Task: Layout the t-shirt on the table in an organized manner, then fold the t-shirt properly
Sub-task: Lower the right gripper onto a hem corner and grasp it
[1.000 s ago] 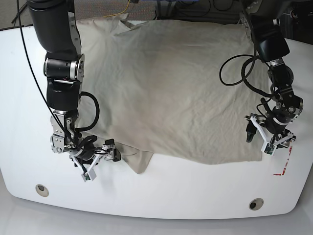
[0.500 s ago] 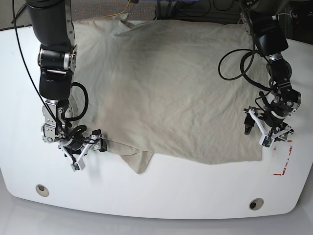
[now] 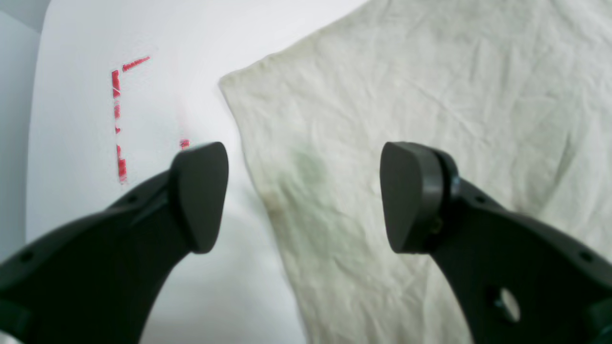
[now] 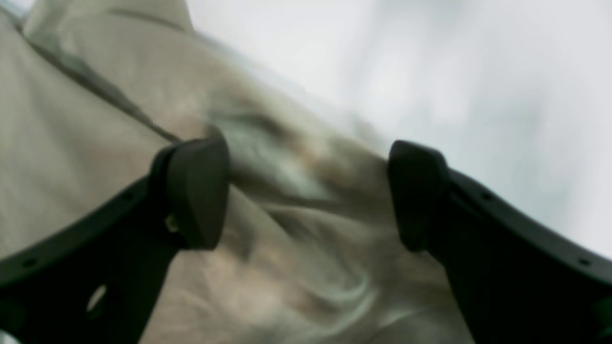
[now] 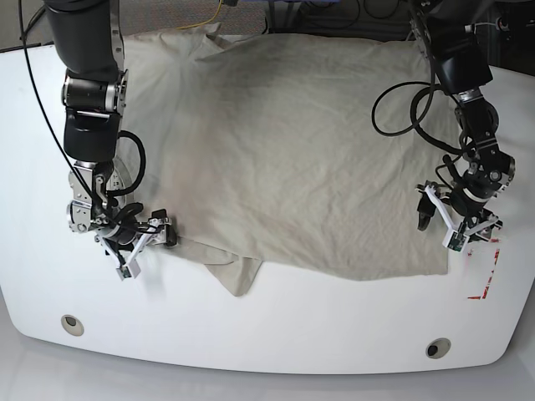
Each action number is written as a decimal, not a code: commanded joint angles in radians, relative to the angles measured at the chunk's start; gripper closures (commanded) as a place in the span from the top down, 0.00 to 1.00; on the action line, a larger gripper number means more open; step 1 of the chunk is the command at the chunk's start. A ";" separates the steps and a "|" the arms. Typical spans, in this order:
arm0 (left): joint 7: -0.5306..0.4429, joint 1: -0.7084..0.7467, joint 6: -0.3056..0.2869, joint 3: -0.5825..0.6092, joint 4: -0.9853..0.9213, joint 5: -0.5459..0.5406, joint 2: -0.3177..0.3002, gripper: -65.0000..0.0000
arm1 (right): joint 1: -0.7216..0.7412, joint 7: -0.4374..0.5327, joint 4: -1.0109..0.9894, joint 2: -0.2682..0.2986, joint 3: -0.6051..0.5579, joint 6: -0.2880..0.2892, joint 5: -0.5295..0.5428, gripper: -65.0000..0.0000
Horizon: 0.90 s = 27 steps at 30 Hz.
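The beige-grey t-shirt (image 5: pixel 284 150) lies spread and wrinkled over the white table (image 5: pixel 276 334). One sleeve (image 5: pixel 238 271) is bunched at its near-left edge. My right gripper (image 5: pixel 144 248) sits low at that left edge. In the right wrist view it (image 4: pixel 308 196) is open, with blurred, rumpled cloth (image 4: pixel 71 143) lying between its fingers. My left gripper (image 5: pixel 440 231) hovers over the shirt's near-right corner. In the left wrist view it (image 3: pixel 303 196) is open and straddles the cloth's side edge (image 3: pixel 406 95), one finger over bare table (image 3: pixel 191 48).
Red tape marks (image 5: pixel 485 288) lie just beyond the shirt's right corner and also show as tape (image 3: pixel 117 119) in the left wrist view. Two grommet holes (image 5: pixel 72 322) (image 5: pixel 435 348) sit near the front edge. Black cables hang beside both arms.
My right gripper has slid left and a little away from the front edge, and the shirt's left edge has shifted with it. The left gripper has moved slightly further back.
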 commanded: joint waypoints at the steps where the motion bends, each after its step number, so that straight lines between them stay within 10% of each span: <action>1: -0.020 -0.015 0.004 -0.002 0.021 -0.012 -0.013 0.69 | 0.021 0.037 0.017 0.010 0.004 0.004 0.014 0.74; 8: -0.020 -0.012 0.002 -0.003 0.022 -0.012 -0.015 0.69 | -0.008 0.058 0.016 0.007 0.004 0.004 0.018 0.69; 16: -0.020 0.011 0.002 -0.003 0.044 -0.012 -0.015 0.69 | -0.012 0.060 0.019 0.005 0.007 0.006 0.021 0.29; 27: -0.020 0.044 0.001 -0.003 0.054 -0.012 -0.015 0.69 | -0.054 0.042 0.058 0.016 0.008 0.006 0.023 0.02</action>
